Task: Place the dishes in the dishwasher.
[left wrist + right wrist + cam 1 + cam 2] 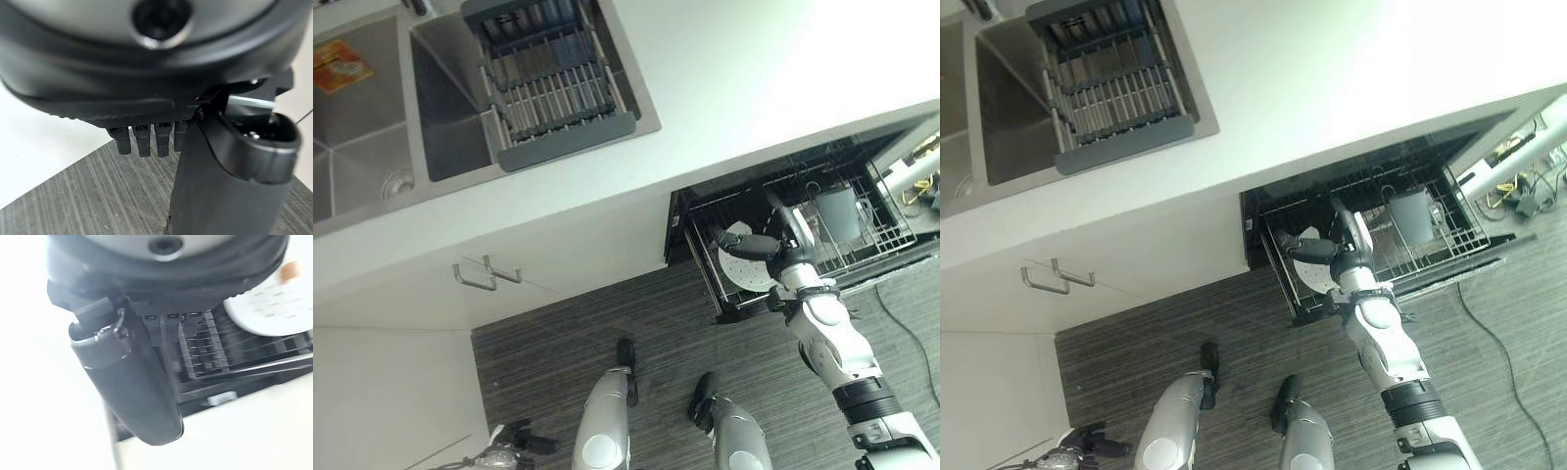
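Observation:
The dishwasher's lower rack [886, 233] is pulled out from under the white counter. A white plate [749, 276] lies flat, face up, at the rack's left end. My right hand [775, 246] reaches over the rack and moves above the plate, open, fingers [173, 320] straight. In the right wrist view the plate [274, 303] lies off to one side of the fingers, not between them and the thumb. A grey cup [837, 211] sits further right in the rack. My left hand [512, 448] hangs low by the floor, fingers [142, 142] relaxed, holding nothing.
A steel double sink [372, 147] is set in the counter at the far left, with a grey dish-drying rack [553, 83] across its right basin and an orange packet [340, 67] in the left one. Two cabinet handles [487, 272] jut out below. Dark striped floor lies in front.

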`<state>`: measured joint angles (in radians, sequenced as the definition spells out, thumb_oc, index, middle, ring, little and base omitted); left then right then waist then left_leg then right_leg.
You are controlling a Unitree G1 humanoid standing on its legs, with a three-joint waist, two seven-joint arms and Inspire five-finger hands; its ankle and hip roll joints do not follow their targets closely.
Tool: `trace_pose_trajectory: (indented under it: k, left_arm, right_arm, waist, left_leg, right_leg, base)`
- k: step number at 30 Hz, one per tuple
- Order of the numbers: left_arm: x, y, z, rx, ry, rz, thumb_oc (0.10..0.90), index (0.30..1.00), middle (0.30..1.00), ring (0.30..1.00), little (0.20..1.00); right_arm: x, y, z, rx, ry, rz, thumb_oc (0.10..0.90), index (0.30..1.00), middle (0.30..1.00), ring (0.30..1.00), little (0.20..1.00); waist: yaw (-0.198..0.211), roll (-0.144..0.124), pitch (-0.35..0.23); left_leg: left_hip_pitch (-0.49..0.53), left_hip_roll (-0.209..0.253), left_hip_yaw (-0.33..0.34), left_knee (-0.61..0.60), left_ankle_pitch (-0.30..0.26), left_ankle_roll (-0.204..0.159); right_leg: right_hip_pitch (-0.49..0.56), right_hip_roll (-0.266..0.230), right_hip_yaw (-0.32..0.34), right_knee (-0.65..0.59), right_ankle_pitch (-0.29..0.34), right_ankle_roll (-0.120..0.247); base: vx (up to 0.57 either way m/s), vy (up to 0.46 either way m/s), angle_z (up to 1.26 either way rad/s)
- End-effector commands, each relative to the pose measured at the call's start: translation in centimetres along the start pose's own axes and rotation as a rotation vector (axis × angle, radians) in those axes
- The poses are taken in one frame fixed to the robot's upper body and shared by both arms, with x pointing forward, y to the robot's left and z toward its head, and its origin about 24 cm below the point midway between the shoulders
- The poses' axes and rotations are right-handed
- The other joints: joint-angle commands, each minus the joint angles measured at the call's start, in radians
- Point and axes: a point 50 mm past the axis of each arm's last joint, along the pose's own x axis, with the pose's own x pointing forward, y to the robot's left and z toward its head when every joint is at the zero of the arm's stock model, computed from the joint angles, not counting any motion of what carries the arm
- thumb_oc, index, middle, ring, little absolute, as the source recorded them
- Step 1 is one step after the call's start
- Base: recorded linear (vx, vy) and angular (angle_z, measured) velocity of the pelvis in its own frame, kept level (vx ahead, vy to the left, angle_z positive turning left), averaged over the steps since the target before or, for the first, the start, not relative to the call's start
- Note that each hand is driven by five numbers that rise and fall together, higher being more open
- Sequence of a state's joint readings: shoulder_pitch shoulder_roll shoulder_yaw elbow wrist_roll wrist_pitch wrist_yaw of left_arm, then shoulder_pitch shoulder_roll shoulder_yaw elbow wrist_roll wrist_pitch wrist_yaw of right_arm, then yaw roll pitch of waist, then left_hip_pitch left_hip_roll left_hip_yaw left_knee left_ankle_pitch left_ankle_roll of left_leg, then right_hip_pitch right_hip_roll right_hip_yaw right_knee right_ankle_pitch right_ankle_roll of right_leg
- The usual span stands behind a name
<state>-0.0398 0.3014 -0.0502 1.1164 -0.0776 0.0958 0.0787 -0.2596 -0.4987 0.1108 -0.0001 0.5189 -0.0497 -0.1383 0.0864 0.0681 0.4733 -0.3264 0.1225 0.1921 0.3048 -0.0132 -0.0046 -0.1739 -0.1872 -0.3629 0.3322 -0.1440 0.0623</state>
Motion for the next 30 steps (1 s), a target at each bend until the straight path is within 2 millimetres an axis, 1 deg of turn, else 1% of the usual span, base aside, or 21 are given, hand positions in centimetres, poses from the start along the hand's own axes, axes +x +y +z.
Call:
trace_pose_trajectory:
  k: [1, 4, 6, 8, 9, 10, 11, 12, 14, 15, 16, 17, 20, 21, 23, 24, 25, 27, 28, 29, 30]
  left_arm:
    - [-0.9, 1.5, -5.5, -0.019, 0.128, 0.062, 0.800, 0.900, 0.900, 0.900, 0.900]
    - [-1.2, 1.0, -6.4, -0.056, 0.140, 0.056, 0.800, 0.900, 0.900, 0.900, 0.900]
    - [-1.3, 0.8, -6.8, -0.069, 0.145, 0.056, 0.800, 0.900, 0.900, 0.900, 0.900]
    - [-1.4, 0.5, -7.3, -0.083, 0.157, 0.050, 0.800, 0.900, 0.900, 0.900, 0.900]
    - [-1.5, 0.4, -7.6, -0.092, 0.168, 0.046, 0.800, 0.900, 0.900, 0.900, 0.900]
    - [-1.5, 0.2, -7.6, -0.102, 0.169, 0.044, 0.800, 0.900, 0.900, 0.900, 0.900]
    - [-1.5, 0.1, -7.6, -0.109, 0.166, 0.043, 0.800, 0.900, 0.900, 0.900, 0.900]
    - [-1.5, 0.1, -7.6, -0.119, 0.165, 0.043, 0.800, 0.900, 0.900, 0.900, 0.900]
    - [-1.4, 0.2, -7.4, -0.128, 0.160, 0.041, 0.800, 0.900, 0.900, 0.900, 0.900]
    - [-1.4, 0.2, -7.4, -0.127, 0.165, 0.039, 0.800, 0.900, 0.900, 0.900, 0.900]
    - [-1.5, 0.1, -7.7, -0.125, 0.174, 0.039, 0.800, 0.900, 0.900, 0.900, 0.900]
    - [-1.5, 0.1, -7.8, -0.123, 0.177, 0.039, 0.800, 0.900, 0.900, 0.900, 0.900]
    - [-1.5, 0.0, -8.0, -0.118, 0.183, 0.047, 0.800, 0.900, 0.900, 0.900, 0.900]
    - [-1.5, 0.0, -7.9, -0.118, 0.181, 0.047, 0.800, 0.900, 0.900, 0.900, 0.900]
    - [-1.3, -0.2, -7.4, -0.116, 0.176, 0.043, 0.800, 0.900, 0.900, 0.900, 0.900]
    - [-1.1, -0.6, -6.6, -0.119, 0.165, 0.041, 0.800, 0.900, 0.900, 0.900, 0.900]
    - [-1.0, -0.8, -6.3, -0.118, 0.165, 0.035, 0.800, 0.900, 0.900, 0.900, 0.900]
    - [-1.0, -1.2, -5.8, -0.117, 0.163, 0.023, 0.800, 0.900, 0.900, 0.900, 0.900]
    - [-0.9, -1.4, -5.7, -0.119, 0.161, 0.017, 0.800, 0.900, 0.900, 0.900, 0.900]
    - [-1.0, -2.3, -5.4, -0.152, 0.158, 0.002, 0.800, 0.900, 0.900, 0.900, 0.900]
    - [-1.0, -2.6, -5.3, -0.164, 0.161, -0.004, 0.800, 0.900, 0.900, 0.900, 0.900]
  right_arm:
    - [0.5, -1.3, 6.6, -0.046, -0.386, -0.068, 0.800, 0.900, 0.900, 0.900, 0.900]
    - [-1.5, -2.7, 8.4, -0.170, -0.535, -0.181, 0.800, 0.900, 0.900, 0.900, 0.900]
    - [-2.4, -3.4, 9.3, -0.215, -0.614, -0.262, 0.800, 0.900, 0.900, 0.900, 0.900]
    - [-3.8, -4.8, 10.5, -0.214, -0.728, -0.416, 0.800, 0.900, 0.900, 0.900, 0.900]
    - [-5.1, -6.1, 10.9, -0.207, -0.806, -0.556, 0.800, 0.900, 0.900, 0.900, 0.900]
    - [-6.2, -7.3, 10.9, -0.197, -0.842, -0.684, 0.800, 0.900, 0.900, 0.900, 0.900]
    - [-7.1, -8.2, 10.8, -0.171, -0.871, -0.770, 0.800, 0.900, 0.900, 0.900, 0.900]
    - [-8.1, -9.3, 10.2, -0.153, -0.881, -0.884, 0.800, 0.900, 0.900, 0.900, 0.900]
    - [-9.8, -11.0, 8.4, -0.278, -0.875, -1.087, 0.800, 0.900, 0.900, 0.900, 0.900]
    - [-10.2, -11.6, 7.6, -0.284, -0.846, -1.140, 0.800, 0.900, 0.900, 0.900, 0.900]
    - [-10.9, -12.5, 6.2, -0.269, -0.795, -1.205, 0.800, 0.900, 0.900, 0.900, 0.900]
    - [-11.2, -12.9, 5.6, -0.269, -0.770, -1.235, 0.800, 0.900, 0.900, 0.900, 0.900]
    - [-13.1, -14.6, 2.3, -0.279, -0.633, -1.392, 0.800, 0.900, 0.900, 0.900, 0.900]
    - [-13.8, -15.1, 1.0, -0.258, -0.578, -1.447, 0.800, 0.900, 0.900, 0.900, 0.900]
    - [-14.7, -15.9, -0.6, -0.209, -0.498, -1.495, 0.800, 0.900, 0.900, 0.900, 0.900]
    - [-15.5, -16.5, -2.8, -0.141, -0.384, -1.516, 0.800, 0.900, 0.900, 0.900, 0.900]
    - [-15.3, -16.4, -4.0, -0.097, -0.310, -1.500, 0.800, 0.900, 0.900, 0.900, 0.900]
    - [-14.8, -16.1, -5.5, -0.060, -0.220, -1.468, 0.800, 0.900, 0.900, 0.900, 0.900]
    - [-14.4, -15.9, -5.9, -0.067, -0.200, -1.450, 0.800, 0.900, 0.900, 0.900, 0.900]
    - [-12.2, -14.3, -6.5, -0.173, -0.152, -1.328, 0.800, 0.900, 0.900, 0.900, 0.900]
    - [-11.4, -13.8, -6.6, -0.199, -0.126, -1.278, 0.800, 0.900, 0.900, 0.900, 0.900]
  waist:
    - [-0.013, -0.028, -0.034]
    - [-0.041, -0.029, -0.037]
    - [-0.053, -0.031, -0.036]
    - [-0.070, -0.037, -0.034]
    - [-0.083, -0.040, -0.037]
    - [-0.094, -0.042, -0.037]
    - [-0.101, -0.041, -0.036]
    - [-0.110, -0.040, -0.037]
    - [-0.122, -0.037, -0.036]
    - [-0.125, -0.035, -0.037]
    - [-0.128, -0.033, -0.038]
    - [-0.128, -0.033, -0.039]
    - [-0.127, -0.033, -0.045]
    - [-0.127, -0.031, -0.046]
    - [-0.124, -0.027, -0.046]
    - [-0.115, -0.022, -0.036]
    - [-0.107, -0.025, -0.030]
    - [-0.097, -0.027, -0.020]
    - [-0.091, -0.028, -0.015]
    - [-0.074, -0.029, -0.004]
    - [-0.068, -0.029, -0.001]
  left_leg:
    - [0.050, 0.026, 0.038, -0.005, -0.120, -0.028]
    - [0.049, 0.029, 0.056, -0.005, -0.128, -0.028]
    - [0.050, 0.031, 0.064, -0.005, -0.133, -0.027]
    - [0.050, 0.032, 0.075, -0.005, -0.139, -0.026]
    - [0.048, 0.031, 0.078, -0.005, -0.145, -0.024]
    - [0.046, 0.030, 0.082, -0.005, -0.150, -0.023]
    - [0.043, 0.030, 0.086, -0.005, -0.152, -0.022]
    - [0.041, 0.030, 0.089, -0.005, -0.155, -0.022]
    - [0.036, 0.029, 0.093, -0.005, -0.159, -0.021]
    - [0.035, 0.027, 0.095, -0.005, -0.161, -0.019]
    - [0.036, 0.023, 0.095, -0.005, -0.165, -0.016]
    - [0.037, 0.021, 0.095, -0.005, -0.166, -0.015]
    - [0.038, 0.017, 0.097, -0.005, -0.169, -0.012]
    - [0.038, 0.016, 0.097, -0.005, -0.171, -0.012]
    - [0.038, 0.013, 0.097, -0.005, -0.170, -0.011]
    - [0.040, 0.003, 0.093, -0.005, -0.165, -0.007]
    - [0.057, -0.013, 0.085, -0.005, -0.180, -0.010]
    - [0.060, -0.021, 0.086, -0.005, -0.173, -0.009]
    - [0.063, -0.025, 0.086, -0.005, -0.169, -0.007]
    - [0.057, -0.033, 0.080, 0.021, -0.180, 0.000]
    - [0.047, -0.030, 0.078, 0.045, -0.189, 0.002]
  right_leg:
    - [0.036, 0.002, 0.025, -0.032, -0.042, 0.032]
    - [0.020, -0.003, 0.040, -0.032, -0.042, 0.038]
    - [0.013, -0.003, 0.048, -0.032, -0.042, 0.041]
    - [0.004, -0.004, 0.058, -0.032, -0.042, 0.045]
    - [-0.004, -0.002, 0.069, -0.032, -0.042, 0.049]
    - [-0.012, -0.002, 0.073, -0.032, -0.042, 0.052]
    - [-0.017, -0.002, 0.077, -0.032, -0.042, 0.053]
    - [-0.022, 0.000, 0.081, -0.032, -0.043, 0.054]
    - [-0.030, 0.002, 0.085, -0.032, -0.045, 0.054]
    - [-0.031, 0.002, 0.086, -0.032, -0.046, 0.054]
    - [-0.031, 0.002, 0.088, -0.032, -0.047, 0.055]
    - [-0.031, 0.001, 0.088, -0.032, -0.048, 0.056]
    - [-0.029, 0.000, 0.087, -0.032, -0.049, 0.053]
    - [-0.028, 0.001, 0.086, -0.032, -0.050, 0.050]
    - [-0.029, 0.001, 0.082, -0.032, -0.051, 0.043]
    - [-0.040, -0.003, 0.077, -0.008, -0.059, 0.030]
    - [-0.041, -0.013, 0.088, 0.024, -0.090, 0.027]
    - [-0.053, -0.019, 0.086, 0.053, -0.102, 0.015]
    - [-0.058, -0.021, 0.086, 0.069, -0.107, 0.009]
    - [-0.078, -0.026, 0.081, 0.126, -0.131, -0.008]
    - [-0.088, -0.029, 0.078, 0.152, -0.141, -0.014]
  base:
    - [-0.01, 0.050, -0.11]
    - [-0.04, 0.070, -0.14]
    - [-0.03, 0.043, -0.24]
    - [-0.03, 0.040, -0.17]
    - [-0.04, 0.037, -0.09]
    - [-0.04, 0.040, -0.15]
    - [-0.04, 0.042, -0.24]
    - [-0.03, 0.037, -0.25]
    - [-0.03, 0.032, -0.11]
    - [0.00, 0.000, 0.00]
    - [0.01, -0.008, -0.03]
    - [0.03, -0.018, -0.04]
    - [0.03, -0.012, -0.10]
    - [0.02, 0.003, -0.06]
    - [0.00, 0.014, 0.02]
    - [0.06, 0.028, 0.03]
    - [0.04, 0.023, 0.00]
    - [0.00, -0.005, 0.07]
    - [-0.05, -0.018, 0.08]
    - [-0.04, -0.009, 0.04]
    - [-0.03, 0.016, 0.13]
